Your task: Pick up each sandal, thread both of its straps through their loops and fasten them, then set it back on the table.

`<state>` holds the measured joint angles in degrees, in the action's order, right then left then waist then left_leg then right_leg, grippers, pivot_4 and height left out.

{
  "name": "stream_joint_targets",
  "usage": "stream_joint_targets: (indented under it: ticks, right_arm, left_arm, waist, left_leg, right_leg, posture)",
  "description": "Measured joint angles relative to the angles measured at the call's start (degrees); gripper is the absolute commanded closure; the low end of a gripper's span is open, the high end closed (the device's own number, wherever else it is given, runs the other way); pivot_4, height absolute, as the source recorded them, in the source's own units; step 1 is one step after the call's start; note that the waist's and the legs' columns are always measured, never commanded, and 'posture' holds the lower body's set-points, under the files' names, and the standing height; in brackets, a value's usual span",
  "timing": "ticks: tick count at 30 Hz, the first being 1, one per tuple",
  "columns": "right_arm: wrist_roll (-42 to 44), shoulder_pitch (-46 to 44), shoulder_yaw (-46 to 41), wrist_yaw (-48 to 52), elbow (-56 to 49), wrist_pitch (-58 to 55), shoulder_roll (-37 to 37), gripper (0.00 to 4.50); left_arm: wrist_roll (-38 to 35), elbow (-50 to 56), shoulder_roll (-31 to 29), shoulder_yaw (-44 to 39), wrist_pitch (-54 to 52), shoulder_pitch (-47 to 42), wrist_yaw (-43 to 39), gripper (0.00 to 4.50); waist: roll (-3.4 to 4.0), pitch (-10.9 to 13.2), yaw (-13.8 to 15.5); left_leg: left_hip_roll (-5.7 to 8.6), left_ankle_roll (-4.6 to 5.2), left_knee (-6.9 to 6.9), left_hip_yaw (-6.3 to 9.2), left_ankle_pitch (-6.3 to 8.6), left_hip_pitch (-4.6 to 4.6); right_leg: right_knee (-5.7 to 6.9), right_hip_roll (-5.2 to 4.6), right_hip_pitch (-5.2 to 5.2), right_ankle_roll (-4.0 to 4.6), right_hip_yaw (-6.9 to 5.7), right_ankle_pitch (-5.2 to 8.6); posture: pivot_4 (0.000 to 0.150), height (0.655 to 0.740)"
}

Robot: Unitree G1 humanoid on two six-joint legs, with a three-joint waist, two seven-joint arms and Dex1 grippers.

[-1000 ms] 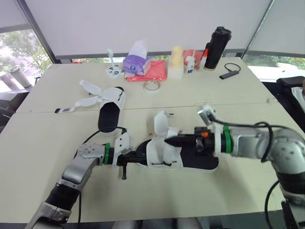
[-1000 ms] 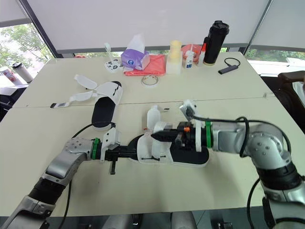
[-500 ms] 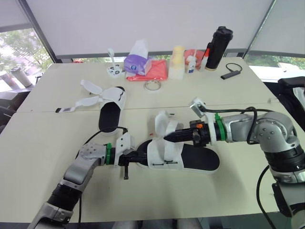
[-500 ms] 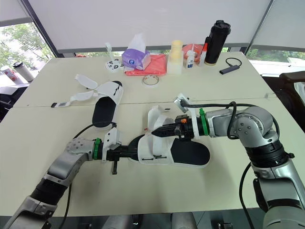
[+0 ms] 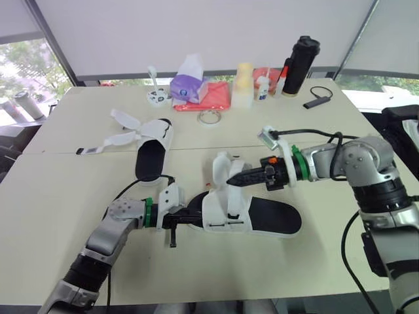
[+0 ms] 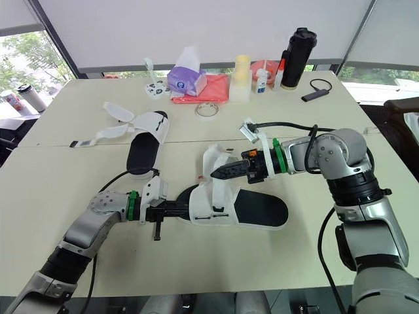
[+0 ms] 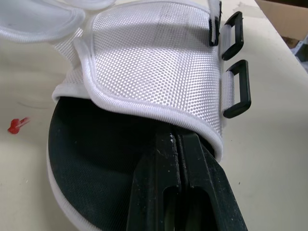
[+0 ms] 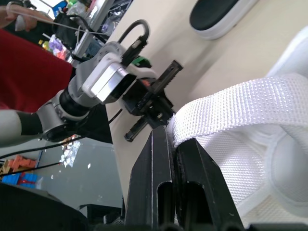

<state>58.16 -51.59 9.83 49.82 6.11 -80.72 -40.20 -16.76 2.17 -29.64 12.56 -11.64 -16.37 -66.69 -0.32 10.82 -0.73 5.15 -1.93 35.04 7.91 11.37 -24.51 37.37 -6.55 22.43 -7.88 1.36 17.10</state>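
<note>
The near sandal (image 5: pixel 262 216), black sole with a white mesh upper, lies on the table in front of me. My left gripper (image 5: pixel 192 217) is shut and empty over the sole's toe end, under the upper (image 7: pixel 159 62); two black loops (image 7: pixel 237 89) stand at the upper's side. My right gripper (image 5: pixel 230 180) is shut on a white woven strap (image 8: pixel 231 103) and holds it raised above the upper. The second sandal (image 5: pixel 152 149) lies farther back to the left with its white straps (image 5: pixel 121 129) spread open on the table.
Along the far edge stand a purple tissue box (image 5: pixel 188 85), a red cloth (image 5: pixel 211 97), a tape roll (image 5: pixel 209 117), a pale stacked cup (image 5: pixel 242 85), small bottles (image 5: pixel 262 88), a black flask (image 5: pixel 298 65) and a black dongle (image 5: pixel 314 99).
My right gripper has moved a little toward the far side, holding the white strap. The left gripper and the sandal's sole have stayed in place.
</note>
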Motion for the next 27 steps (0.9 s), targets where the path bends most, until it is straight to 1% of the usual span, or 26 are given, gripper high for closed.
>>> stream_joint_targets:
  ticks: [5,13,19,25,26,27]
  right_arm:
    - [-2.2,-1.5,0.5,2.1,2.1,-2.2,0.6,4.47]
    - [-2.9,-3.3,0.3,4.0,4.1,-7.3,2.0,4.47]
    - [-3.6,-3.3,0.3,4.7,4.2,-7.8,2.2,4.47]
    - [-6.0,-3.1,-0.2,4.4,5.4,-6.9,3.6,4.47]
    - [-6.3,-2.9,-0.2,4.4,5.3,-6.4,3.6,3.88]
    - [-6.5,-2.5,-0.2,4.4,5.2,-6.3,3.6,3.65]
  left_arm:
    - [0.0,0.3,0.0,0.0,0.0,0.3,0.4,4.5]
    - [0.0,0.5,0.0,0.0,0.0,0.5,0.7,4.5]
    - [0.0,0.6,0.0,0.0,0.0,0.5,0.7,4.5]
    - [0.0,0.7,0.2,0.0,-0.1,0.6,0.8,4.5]
    - [0.0,0.7,0.2,0.0,-0.1,0.7,0.9,4.5]
    - [0.0,0.8,0.2,0.0,-0.1,0.7,0.9,4.5]
  waist:
    - [0.0,0.0,0.0]
    - [0.0,0.0,-0.1]
    - [0.0,0.0,-0.1]
    - [0.0,0.0,-0.1]
    - [0.0,0.0,-0.1]
    - [0.0,0.0,-0.1]
  left_leg:
    - [0.0,0.0,0.0,0.0,0.0,0.0]
    - [0.0,0.0,0.0,0.0,0.0,0.0]
    - [0.01,0.0,-0.01,0.0,0.0,0.0]
    - [0.01,0.0,-0.01,0.0,0.0,0.0]
    - [0.01,0.0,-0.01,0.0,0.0,0.0]
    - [0.01,0.0,-0.01,0.0,0.0,0.0]
  right_leg:
    - [0.01,0.0,0.01,-0.01,0.0,-0.01]
    - [0.01,0.0,0.01,-0.02,0.0,-0.01]
    - [0.02,0.0,0.01,-0.03,0.0,-0.02]
    - [0.02,0.0,0.02,-0.04,0.0,-0.02]
    - [0.02,0.0,0.02,-0.04,0.0,-0.03]
    - [0.02,0.0,0.02,-0.05,0.0,-0.03]
  posture:
    - [0.15,0.74]
    - [0.15,0.74]
    - [0.15,0.74]
    - [0.15,0.74]
    - [0.15,0.74]
    - [0.15,0.74]
